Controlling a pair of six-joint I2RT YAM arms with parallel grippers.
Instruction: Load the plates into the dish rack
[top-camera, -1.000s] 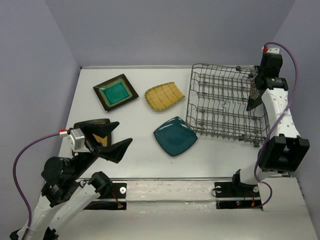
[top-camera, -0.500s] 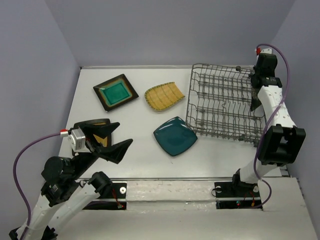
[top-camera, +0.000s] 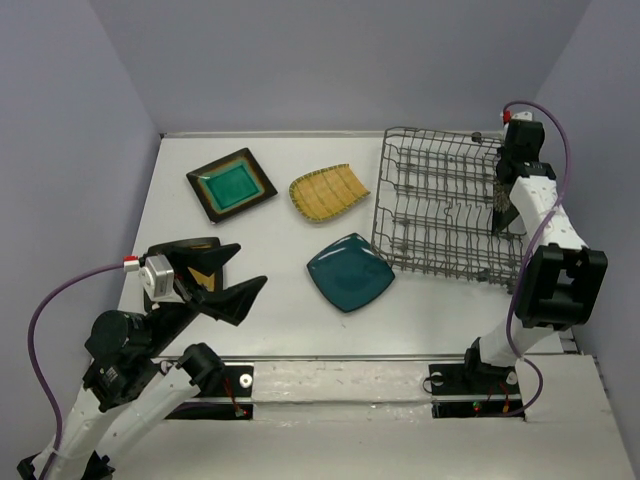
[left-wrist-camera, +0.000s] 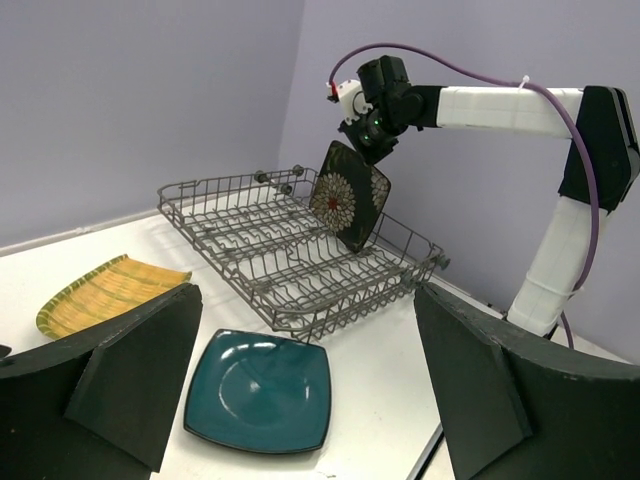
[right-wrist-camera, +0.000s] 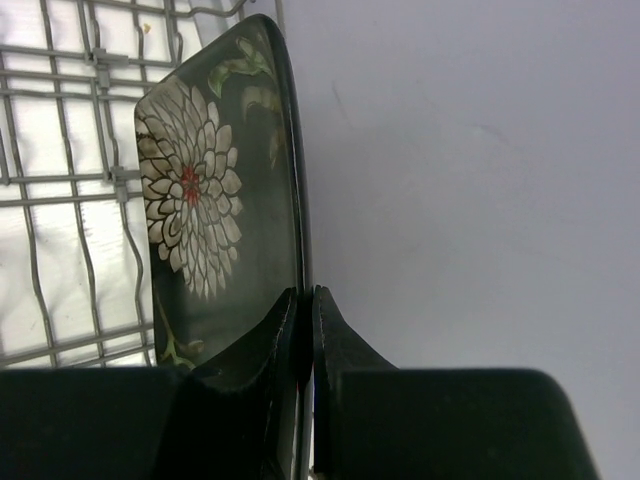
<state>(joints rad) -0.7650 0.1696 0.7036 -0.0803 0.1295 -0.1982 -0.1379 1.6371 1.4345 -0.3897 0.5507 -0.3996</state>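
The dish rack (top-camera: 440, 210) stands at the right back of the table and shows in the left wrist view (left-wrist-camera: 290, 255). My right gripper (right-wrist-camera: 307, 292) is shut on the edge of the black floral plate (right-wrist-camera: 200, 200) and holds it upright over the rack's right end (top-camera: 503, 208), also seen from the left wrist (left-wrist-camera: 350, 195). My left gripper (top-camera: 250, 265) is open and empty above the near left. The mustard-centre plate (top-camera: 204, 277) is mostly hidden under it. The plain teal plate (top-camera: 350, 271), the yellow ribbed plate (top-camera: 328, 191) and the teal-centre plate (top-camera: 231, 184) lie flat on the table.
Purple walls close in the table on the left, back and right. The rack's right side is close to the right wall. The plain teal plate's corner lies near the rack's front left corner (left-wrist-camera: 300, 325).
My right gripper has carried the floral plate a little left and inward and lowered it over the rack's right end. The left arm has hardly moved.
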